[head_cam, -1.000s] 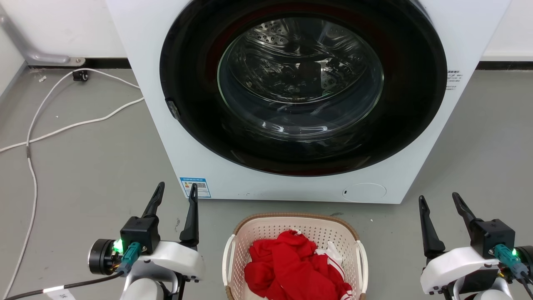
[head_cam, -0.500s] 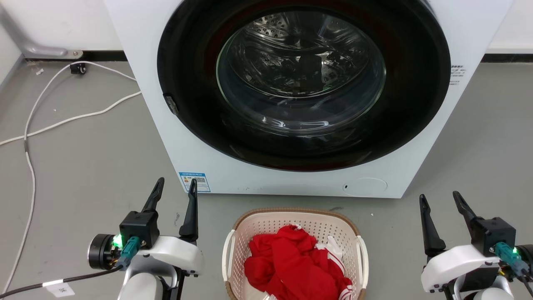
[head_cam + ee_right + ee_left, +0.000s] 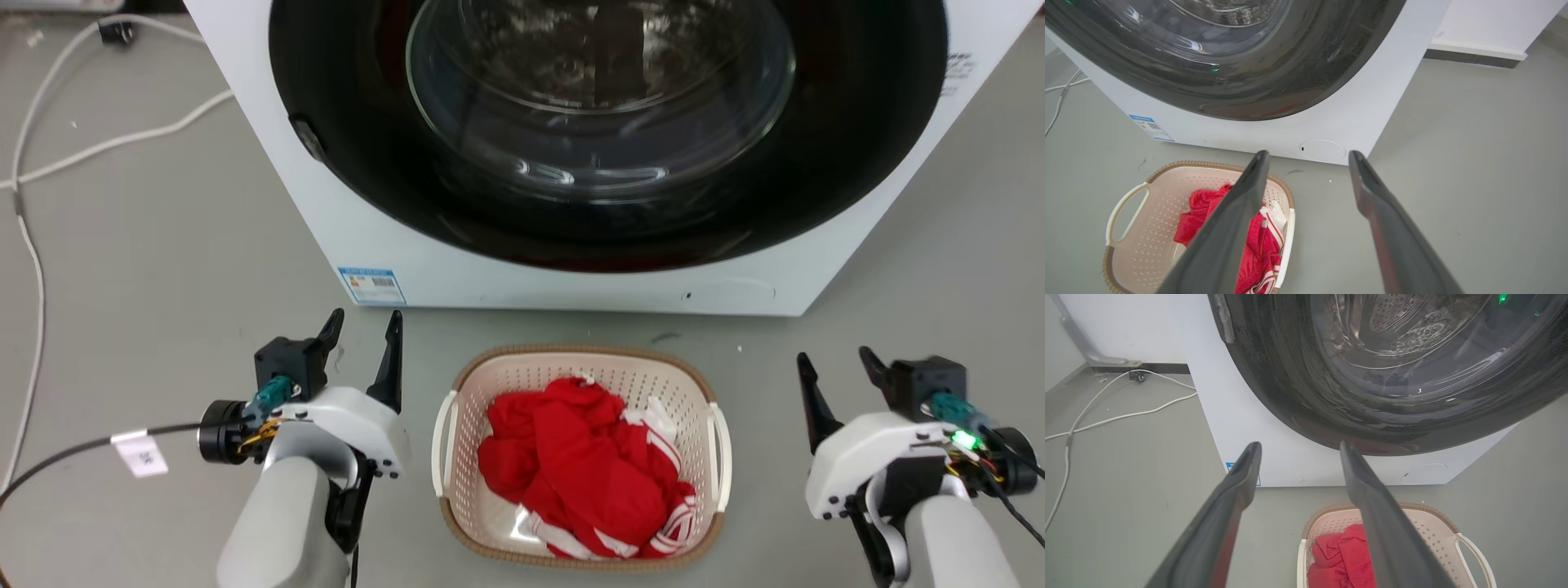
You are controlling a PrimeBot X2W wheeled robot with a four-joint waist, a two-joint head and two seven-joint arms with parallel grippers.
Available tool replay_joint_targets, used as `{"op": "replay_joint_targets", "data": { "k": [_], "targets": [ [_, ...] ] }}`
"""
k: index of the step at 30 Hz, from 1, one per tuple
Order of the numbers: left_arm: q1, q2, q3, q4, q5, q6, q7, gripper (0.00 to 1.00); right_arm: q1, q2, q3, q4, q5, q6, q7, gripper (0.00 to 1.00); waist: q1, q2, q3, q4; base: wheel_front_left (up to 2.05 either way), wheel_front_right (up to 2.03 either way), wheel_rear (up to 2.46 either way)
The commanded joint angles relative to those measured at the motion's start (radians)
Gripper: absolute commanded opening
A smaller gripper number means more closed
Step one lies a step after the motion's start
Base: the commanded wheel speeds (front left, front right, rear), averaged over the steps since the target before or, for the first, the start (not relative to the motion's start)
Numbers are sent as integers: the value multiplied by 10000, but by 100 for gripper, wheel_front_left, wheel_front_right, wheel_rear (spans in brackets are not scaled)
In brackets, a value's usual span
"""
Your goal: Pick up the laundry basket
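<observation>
The laundry basket (image 3: 531, 376), cream perforated plastic with a brown rim and white side handles, stands on the grey floor before the washer and holds red and white clothes (image 3: 584, 465). My left gripper (image 3: 365, 327) hovers open just left of the basket's left handle (image 3: 439, 441), nothing between its fingers. My right gripper (image 3: 833, 367) is open too, a short way right of the right handle (image 3: 722, 445). The left wrist view has the basket (image 3: 1431, 533) at the bottom right, past the left gripper (image 3: 1298, 447). The right wrist view has the basket (image 3: 1147, 212) at the lower left, beside the right gripper (image 3: 1308, 155).
A white front-loading washer (image 3: 571, 278) with a dark round door stands right behind the basket. White cables (image 3: 33, 245) run over the floor at the far left. Bare grey floor lies on both sides of the basket.
The head camera has tilted down, so washer and basket sit higher in the picture and the whole basket shows. Both grippers stay open beside the basket, now looking closer to its handles.
</observation>
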Motion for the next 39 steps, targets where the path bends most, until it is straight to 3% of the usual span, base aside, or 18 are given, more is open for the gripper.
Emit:
{"op": "replay_joint_targets", "data": {
  "k": [1,17,26,39],
  "targets": [
    [-416,57,-73,454,-101,-68,60,100,-386,21,113,329,-14,-7,211,100,-1,0,605,-3,0,0,0],
    [-2863,185,-1205,4369,-1476,-285,1326,100,-3056,17,931,4317,247,-7,1357,100,-1,0,2961,-332,0,0,0],
    [-3756,650,-2221,5270,-2714,-275,2376,100,-4669,20,1332,6595,636,-7,1382,100,-1,0,3940,-566,0,0,0],
    [-4641,1263,-3254,5355,-4267,-277,3584,100,-6396,17,2340,8448,1553,-7,1653,100,-1,0,5215,-753,0,0,0]
  ]
}}
